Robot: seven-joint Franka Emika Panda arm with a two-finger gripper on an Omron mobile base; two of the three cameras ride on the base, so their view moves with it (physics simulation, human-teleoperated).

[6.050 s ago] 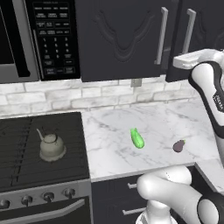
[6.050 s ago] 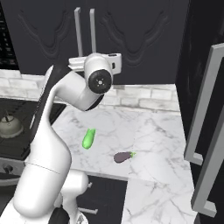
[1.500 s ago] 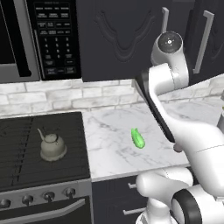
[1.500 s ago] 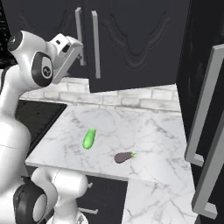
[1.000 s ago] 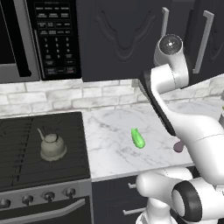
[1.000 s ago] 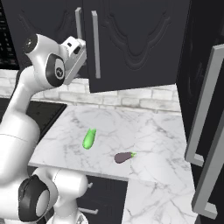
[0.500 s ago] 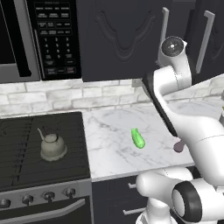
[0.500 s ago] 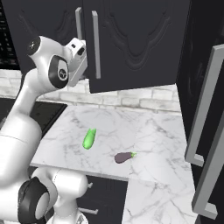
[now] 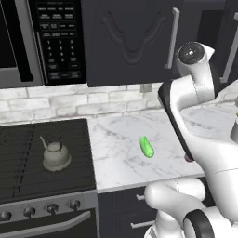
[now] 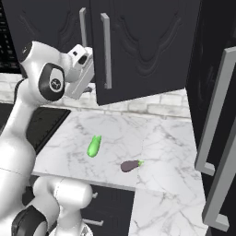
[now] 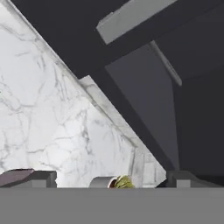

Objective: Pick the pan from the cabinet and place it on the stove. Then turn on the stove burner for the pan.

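The black cabinet [image 9: 132,42] hangs over the counter with its right carved door partly open, but no pan is in sight. My gripper [image 10: 88,73] is raised just left of the long silver handle [image 10: 106,50] of the door. In the hand view my gripper [image 11: 107,178] stands open, its two dark fingertips [image 11: 28,177] wide apart with nothing between them, facing the cabinet's lower edge and a silver handle [image 11: 131,15]. The stove [image 9: 23,139] sits at the lower left, with dark knobs [image 9: 51,209] along its silver front.
A small pale-grey kettle [image 9: 56,155] stands on the stove grate. A green vegetable [image 9: 147,147] and a purple eggplant [image 10: 130,165] lie on the marble counter [image 10: 152,138]. A microwave [image 9: 42,42] hangs left of the cabinet. Tall doors with bar handles [image 10: 216,110] stand at the right.
The hand has drifted slightly down and to the right, closer to the cabinet door handle. The gripper stays open. Nothing on the counter or the stove has moved.
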